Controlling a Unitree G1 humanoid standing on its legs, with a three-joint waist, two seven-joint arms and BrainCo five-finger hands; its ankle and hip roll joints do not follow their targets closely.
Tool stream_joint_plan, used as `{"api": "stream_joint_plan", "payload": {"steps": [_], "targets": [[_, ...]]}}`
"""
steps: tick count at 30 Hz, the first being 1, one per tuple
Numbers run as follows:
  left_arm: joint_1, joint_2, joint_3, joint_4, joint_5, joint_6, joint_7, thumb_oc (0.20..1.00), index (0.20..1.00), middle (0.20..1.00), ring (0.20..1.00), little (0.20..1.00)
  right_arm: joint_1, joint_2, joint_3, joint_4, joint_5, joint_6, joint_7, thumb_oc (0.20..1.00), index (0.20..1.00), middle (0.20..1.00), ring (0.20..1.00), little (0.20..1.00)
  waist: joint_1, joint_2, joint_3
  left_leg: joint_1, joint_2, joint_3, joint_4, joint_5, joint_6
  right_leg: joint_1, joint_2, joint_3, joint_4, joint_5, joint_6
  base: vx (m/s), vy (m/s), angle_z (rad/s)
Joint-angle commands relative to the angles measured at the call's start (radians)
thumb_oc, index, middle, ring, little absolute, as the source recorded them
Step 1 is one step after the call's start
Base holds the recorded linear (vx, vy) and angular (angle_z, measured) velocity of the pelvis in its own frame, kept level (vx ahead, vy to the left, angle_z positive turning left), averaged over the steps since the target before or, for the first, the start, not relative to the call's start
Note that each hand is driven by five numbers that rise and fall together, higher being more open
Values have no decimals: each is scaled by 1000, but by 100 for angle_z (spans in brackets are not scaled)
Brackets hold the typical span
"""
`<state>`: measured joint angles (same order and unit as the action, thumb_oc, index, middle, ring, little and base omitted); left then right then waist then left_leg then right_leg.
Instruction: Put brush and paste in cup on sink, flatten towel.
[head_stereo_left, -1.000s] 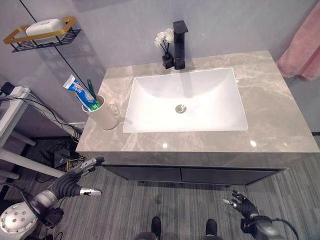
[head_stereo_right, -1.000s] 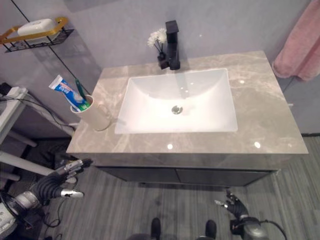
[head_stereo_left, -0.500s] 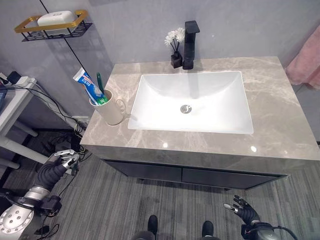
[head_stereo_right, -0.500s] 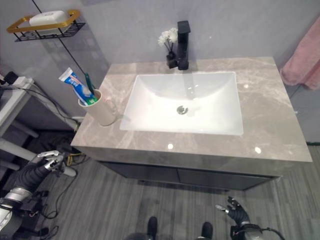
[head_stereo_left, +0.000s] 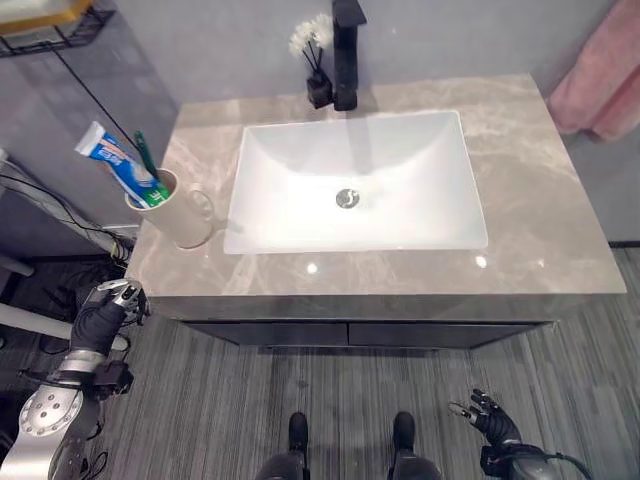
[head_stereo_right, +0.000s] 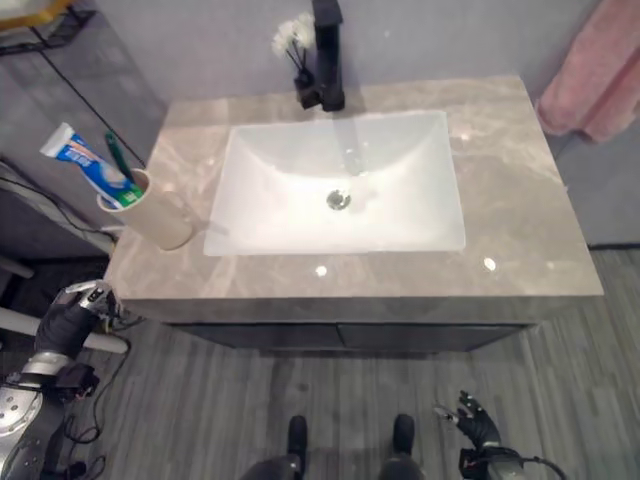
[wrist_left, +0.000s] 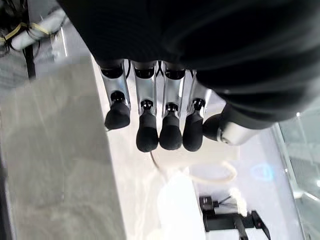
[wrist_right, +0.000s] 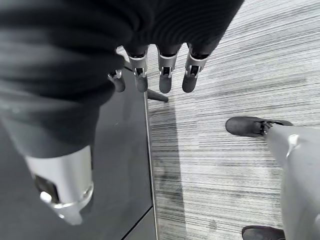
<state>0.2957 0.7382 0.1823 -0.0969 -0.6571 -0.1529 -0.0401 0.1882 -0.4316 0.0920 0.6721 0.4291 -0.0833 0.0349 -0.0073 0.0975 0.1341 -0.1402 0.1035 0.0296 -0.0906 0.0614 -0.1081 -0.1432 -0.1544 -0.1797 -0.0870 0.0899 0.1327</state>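
Brush (head_stereo_left: 143, 158) and paste (head_stereo_left: 118, 170) stand in the cup (head_stereo_left: 172, 209) at the desk's (head_stereo_left: 540, 210) left end. The pink towel (head_stereo_left: 600, 75) hangs far right (partly out of frame). The left robot hand is closed and empty by the counter edge, the right hangs low, fingers relaxed and empty; you should raise the right toward the towel, 1 smooth reach.

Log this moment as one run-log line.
left hand: closed, empty, beside counter | right hand: open, low by floor | brush and paste: in cup on counter | towel: hanging, untouched
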Motion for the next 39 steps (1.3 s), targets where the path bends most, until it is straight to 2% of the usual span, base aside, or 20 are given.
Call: {"api": "stream_joint_plan", "payload": {"steps": [1, 13, 28, 39], "targets": [[-57, 27, 43, 18, 4, -69, 30, 200, 200, 200, 200, 200, -36, 3, 0, -49, -16, -28, -21, 1000, 1000, 1000, 1000, 1000, -10, -48, 25, -38, 21, 35, 3, 37, -30, -17, -52, 57, 0, 18, 47, 17, 6, -13], [-99, 25, 43, 50, 23, -70, 70, 200, 200, 200, 200, 200, -71, -15, 9, -55, -42, -30, -42, 1000, 1000, 1000, 1000, 1000, -21, -49, 54, -60, 25, 58, 3, 35, -33, -66, -49, 85, 0, 24, 50, 34, 6, -9], [-146, 42, 61, 47, 41, -77, 109, 200, 200, 200, 200, 200, -95, -24, -26, -23, -17, -38, -73, 1000, 1000, 1000, 1000, 1000, -22, -58, 88, -93, 26, 42, 3, 38, -35, -92, -45, 81, 0, 22, 51, 11, -4, 0], [-203, 83, 74, 37, 53, -86, 137, 200, 200, 200, 200, 200, -100, -23, -29, -15, -22, -38, -80, 1000, 1000, 1000, 1000, 1000, -28, -67, 121, -129, 25, 39, 3, 41, -37, -133, -43, 86, 0, 30, 55, 0, 0, 0]]}}
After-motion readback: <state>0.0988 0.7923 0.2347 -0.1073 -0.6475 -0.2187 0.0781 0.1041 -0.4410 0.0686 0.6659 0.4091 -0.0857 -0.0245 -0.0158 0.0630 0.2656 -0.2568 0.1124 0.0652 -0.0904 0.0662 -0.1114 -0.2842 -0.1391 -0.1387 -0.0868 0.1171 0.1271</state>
